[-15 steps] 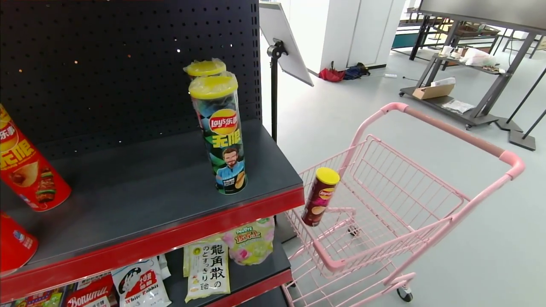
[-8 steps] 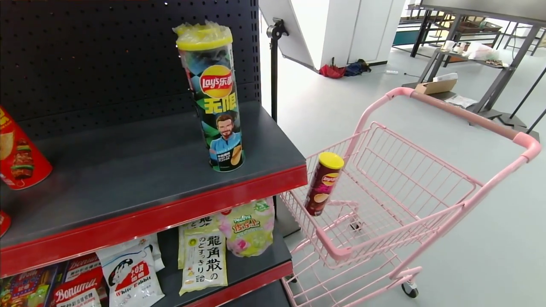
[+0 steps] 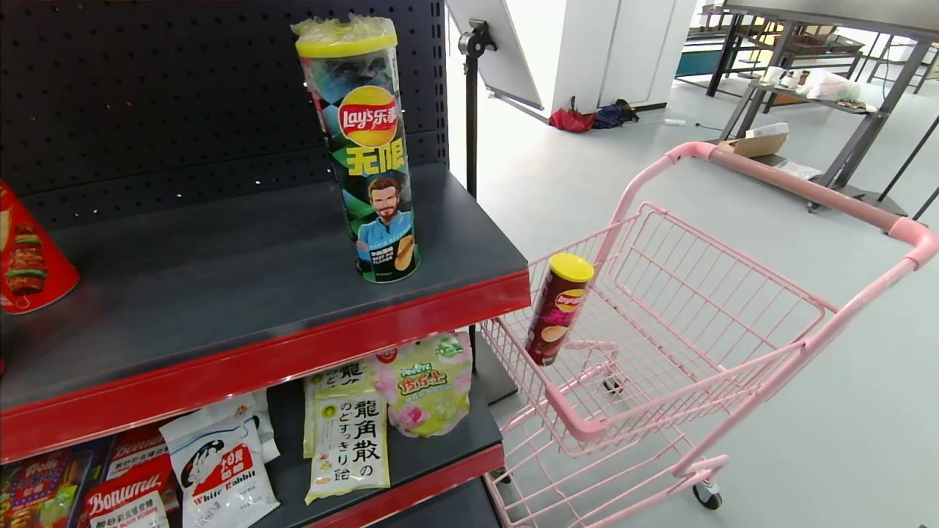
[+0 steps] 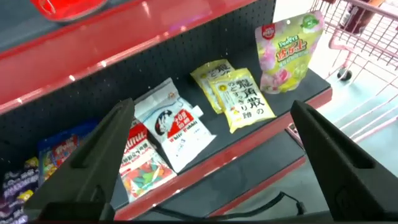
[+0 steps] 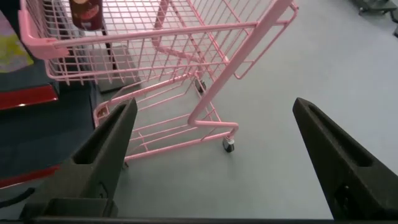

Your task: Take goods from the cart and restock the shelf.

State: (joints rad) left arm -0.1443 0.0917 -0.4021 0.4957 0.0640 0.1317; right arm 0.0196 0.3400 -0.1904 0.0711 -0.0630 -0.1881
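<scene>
A maroon chips can [image 3: 557,309] with a yellow lid leans in the front corner of the pink cart [image 3: 801,188], close to the shelf's end. The can's lower part [image 5: 86,13] and the cart's frame [image 5: 186,28] appear in the right wrist view. On the dark upper shelf [image 3: 242,279] a tall chips can [image 3: 375,161] stands upright near the red front edge. My left gripper [image 4: 212,109] is open, level with the lower shelf's snack bags [image 4: 239,93]. My right gripper [image 5: 216,104] is open above the floor beside the cart. Neither holds anything.
A red can [image 3: 26,253] stands at the upper shelf's far left. Snack bags [image 3: 345,433] lie on the lower shelf. A board on a stand [image 3: 473,44] rises behind the shelf's end. Metal racks [image 3: 807,66] stand at the back right, with bare floor around the cart.
The head camera has moved, so the whole picture has shifted: shelf and cart look nearer and the tall can stands higher in view. The can in the cart keeps its place.
</scene>
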